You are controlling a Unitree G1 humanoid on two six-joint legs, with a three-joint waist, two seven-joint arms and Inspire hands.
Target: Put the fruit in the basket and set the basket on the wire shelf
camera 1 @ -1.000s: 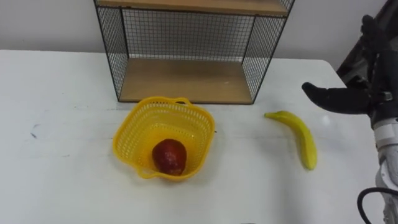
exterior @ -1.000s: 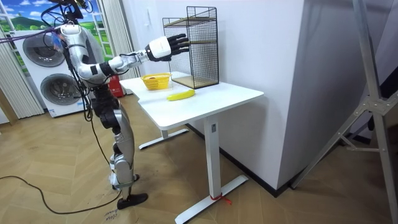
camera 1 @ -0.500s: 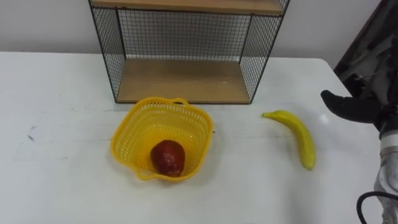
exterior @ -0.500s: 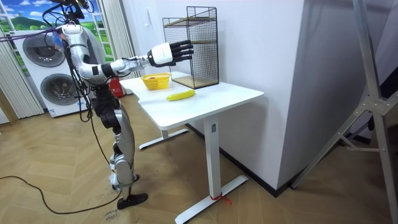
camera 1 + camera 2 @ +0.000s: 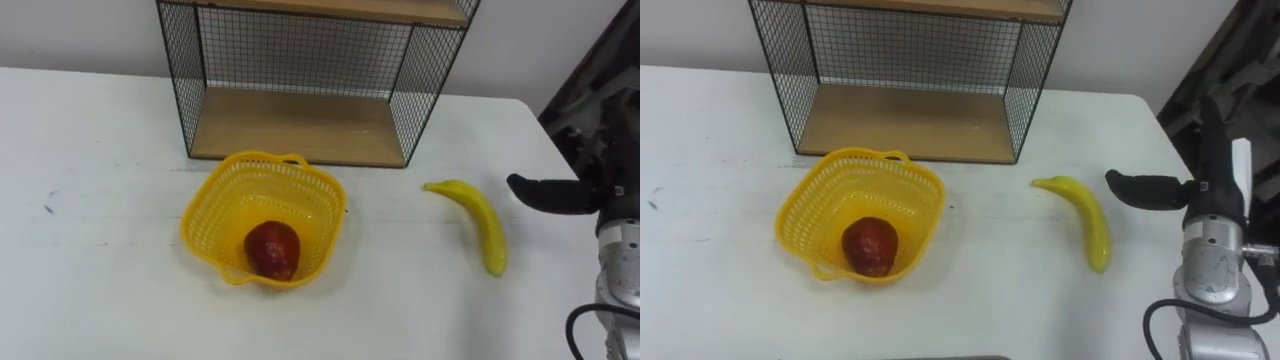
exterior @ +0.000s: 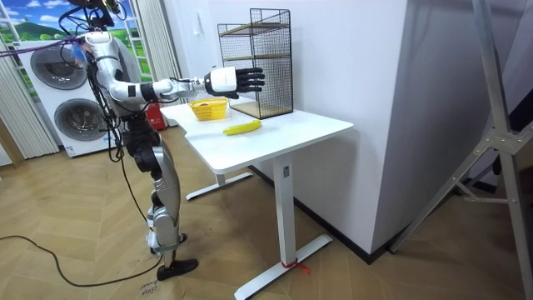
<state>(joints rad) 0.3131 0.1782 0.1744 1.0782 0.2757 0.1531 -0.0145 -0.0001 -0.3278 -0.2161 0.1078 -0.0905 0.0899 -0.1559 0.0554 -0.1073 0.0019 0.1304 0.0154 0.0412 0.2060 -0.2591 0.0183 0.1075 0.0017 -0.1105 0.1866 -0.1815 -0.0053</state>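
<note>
A yellow basket sits on the white table with a red apple inside it. To its right, a banana lies loose on the tabletop. The wire shelf, which has a wooden floor, stands just behind the basket. My right hand hovers right of the banana with its dark fingers stretched out, open and holding nothing. In the room view this hand reaches out over the table at the height of the shelf's lower level.
The table's right edge runs close behind my right hand. In the room view I stand at the table's end towards the room view's left, with washing machines behind me. A white wall backs the shelf.
My right hand has come down from above the table to a lower spot just right of the banana, still open. Basket, apple and banana have not moved.
</note>
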